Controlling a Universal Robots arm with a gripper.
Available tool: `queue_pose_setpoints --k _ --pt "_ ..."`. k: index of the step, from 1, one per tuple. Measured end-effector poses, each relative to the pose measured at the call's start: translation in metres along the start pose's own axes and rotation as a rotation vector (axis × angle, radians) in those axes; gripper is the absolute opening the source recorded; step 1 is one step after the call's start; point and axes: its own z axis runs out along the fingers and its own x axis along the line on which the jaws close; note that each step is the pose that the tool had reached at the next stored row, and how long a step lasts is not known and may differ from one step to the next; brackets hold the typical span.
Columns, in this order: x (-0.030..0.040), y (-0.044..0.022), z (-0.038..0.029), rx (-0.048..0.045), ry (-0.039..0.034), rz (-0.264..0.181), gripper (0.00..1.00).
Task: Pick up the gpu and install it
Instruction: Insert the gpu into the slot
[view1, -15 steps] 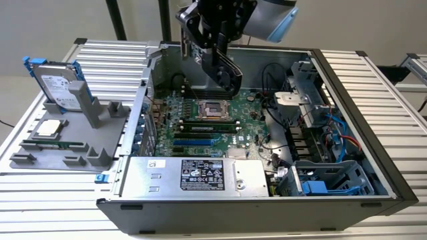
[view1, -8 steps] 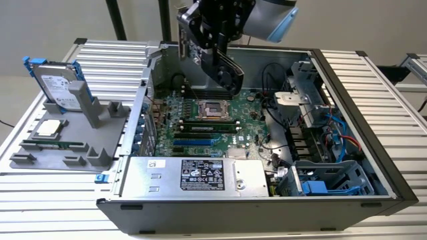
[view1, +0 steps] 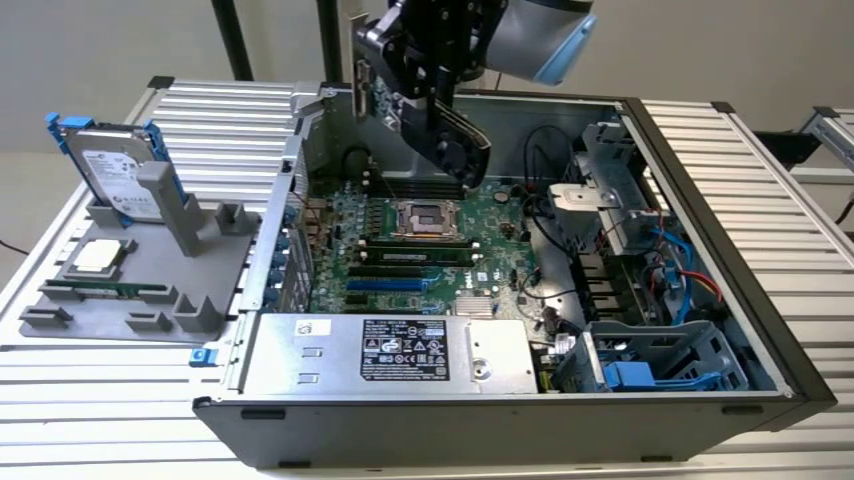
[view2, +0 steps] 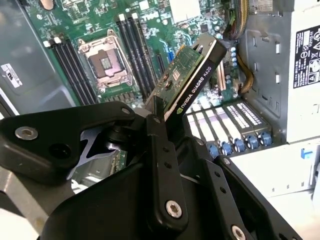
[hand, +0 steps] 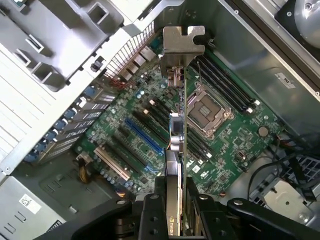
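Tool clamped near the middle of the green circuit-board gpu with black cooler and silver bracket. Card hangs tilted above the green motherboard, clear of it, inside the open black computer case mid-way across the ribbed metal tabletop.

Risks, as judged:
- Card pivots in the narrow grip.
- Bracket snags the case wall.
- Tilted edge connector misses the blue slot.

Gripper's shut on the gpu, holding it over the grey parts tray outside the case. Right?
One thing's off. The gripper is shut on the gpu, but holds it over the motherboard inside the open case, not over the grey parts tray. The first wrist view shows the board beneath the card.
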Motion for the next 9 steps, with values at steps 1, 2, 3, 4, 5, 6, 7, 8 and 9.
queue_pose_setpoints --k 1,2,3,4,5,6,7,8,9 --pt "0.0 0.0 0.0 -0.0002 0.0 -0.008 0.0" --pt "0.0 0.0 0.0 -0.0003 -0.0002 -0.016 0.0" --pt "0.0 0.0 0.0 -0.0005 -0.0002 -0.024 0.0" --pt "0.0 0.0 0.0 -0.0007 -0.0003 -0.032 0.0" --pt "0.0 0.0 0.0 -0.0008 -0.0004 -0.04 0.0" --pt "0.0 0.0 0.0 -0.0009 -0.0004 -0.048 0.0" --pt "0.0 0.0 0.0 -0.0011 -0.0005 -0.056 0.0" --pt "0.0 0.0 0.0 -0.0013 -0.0006 -0.064 0.0" --pt "0.0 0.0 0.0 -0.0014 -0.0007 -0.072 0.0"
